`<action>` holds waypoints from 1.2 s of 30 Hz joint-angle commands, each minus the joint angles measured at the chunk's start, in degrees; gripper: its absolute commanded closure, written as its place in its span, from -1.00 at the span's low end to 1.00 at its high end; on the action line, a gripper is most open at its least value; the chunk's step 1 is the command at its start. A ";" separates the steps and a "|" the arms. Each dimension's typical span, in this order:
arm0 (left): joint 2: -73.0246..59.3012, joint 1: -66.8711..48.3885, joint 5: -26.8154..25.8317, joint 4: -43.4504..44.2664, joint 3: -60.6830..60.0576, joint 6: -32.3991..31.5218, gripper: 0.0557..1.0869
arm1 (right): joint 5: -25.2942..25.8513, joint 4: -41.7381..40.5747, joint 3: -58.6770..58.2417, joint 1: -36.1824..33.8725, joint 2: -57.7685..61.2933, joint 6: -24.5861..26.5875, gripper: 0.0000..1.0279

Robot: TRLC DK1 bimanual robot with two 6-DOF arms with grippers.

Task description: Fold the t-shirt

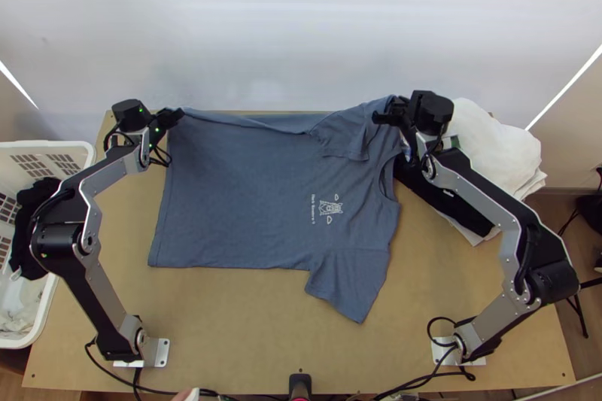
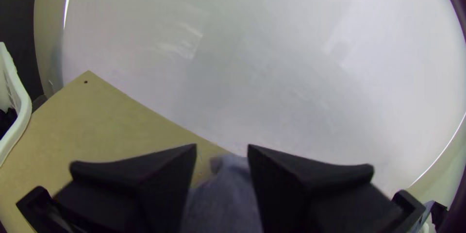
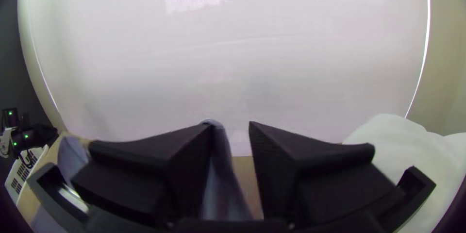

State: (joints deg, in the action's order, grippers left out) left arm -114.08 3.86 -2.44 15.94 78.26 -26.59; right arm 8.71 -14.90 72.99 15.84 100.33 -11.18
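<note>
T-shirt [image 1: 233,198] is lying mostly spread on the table [image 1: 248,341], collar toward the right arm, far edge rumpling. Left gripper [image 1: 174,114] is sitting at the far hem corner, fingers apart with cloth between; right gripper [image 1: 385,114] is sitting by the far shoulder, fingers narrowly apart, cloth between.

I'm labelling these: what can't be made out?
- Top view: underside of the blue-grey short-sleeved T-shirt, hidden by its upper side.
- Left wrist view: T-shirt between the left jaws, blurred, cut off by bottom edge.
- Top view: white plastic basket, cut off by left edge.
- Top view: black cloth, partly hidden by white cloth.
</note>
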 commanded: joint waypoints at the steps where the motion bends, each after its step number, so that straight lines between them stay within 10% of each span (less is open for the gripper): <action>1: 0.62 0.80 0.42 1.19 3.13 -2.06 -0.92 | 1.49 3.21 2.86 -0.10 -1.55 -2.18 -0.53; 10: 11.95 1.06 -0.38 -4.96 -0.56 -1.01 -0.92 | 1.49 35.73 3.83 2.09 -14.64 -15.89 -0.74; 24: 23.29 1.24 -0.64 -5.75 -9.62 0.84 -0.92 | 1.84 38.54 -2.94 0.25 -20.88 -16.24 -0.91; 30: 29.27 1.42 -0.64 -14.89 -12.87 3.21 -0.92 | -15.92 69.65 -1.45 2.36 -19.47 -35.40 -0.92; 36: 35.86 3.35 -2.40 -18.05 -19.99 4.44 -0.92 | -16.71 74.75 -14.28 8.25 -28.62 -36.19 -0.93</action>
State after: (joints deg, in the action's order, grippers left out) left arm -84.84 5.58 -3.27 1.69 64.53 -23.46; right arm -3.20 50.57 67.99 19.81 78.52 -42.72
